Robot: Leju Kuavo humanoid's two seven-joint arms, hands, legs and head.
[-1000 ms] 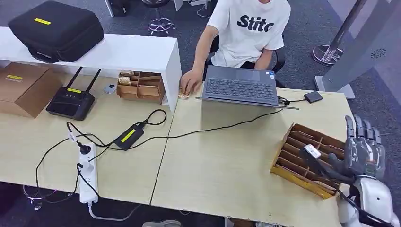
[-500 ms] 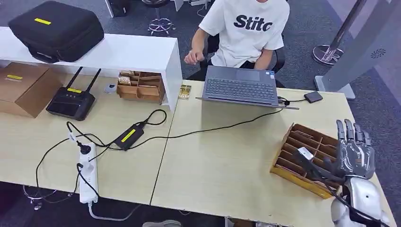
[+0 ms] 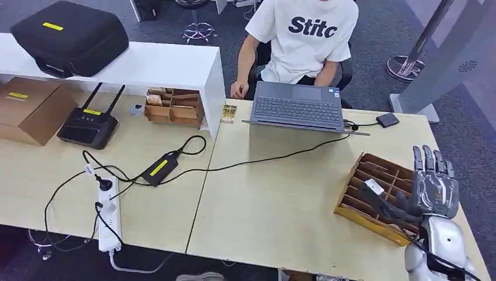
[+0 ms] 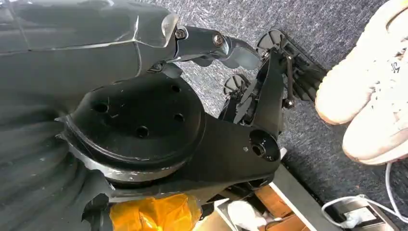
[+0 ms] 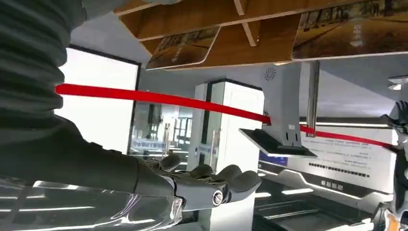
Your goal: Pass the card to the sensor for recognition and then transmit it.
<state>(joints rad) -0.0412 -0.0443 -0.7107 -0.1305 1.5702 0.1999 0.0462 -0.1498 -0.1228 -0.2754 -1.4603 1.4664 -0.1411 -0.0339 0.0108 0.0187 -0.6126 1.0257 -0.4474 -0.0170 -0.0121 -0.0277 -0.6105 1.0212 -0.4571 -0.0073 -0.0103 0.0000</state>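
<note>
The right hand (image 3: 434, 186), glossy grey plates over dark jointed fingers, hovers above the slotted wooden card rack (image 3: 374, 196), fingers straight and spread, grasping nothing. Thin glossy cards (image 5: 185, 45) lie in the rack's compartments. The left hand (image 4: 250, 72) hangs over speckled grey carpet; it is open, not clenched.

We find the laptop (image 3: 297, 106) at the surface's (image 3: 275, 205) far edge, the divided tray (image 3: 380, 196) near its right edge, the power strip (image 3: 108, 219) toward its near-left corner.
</note>
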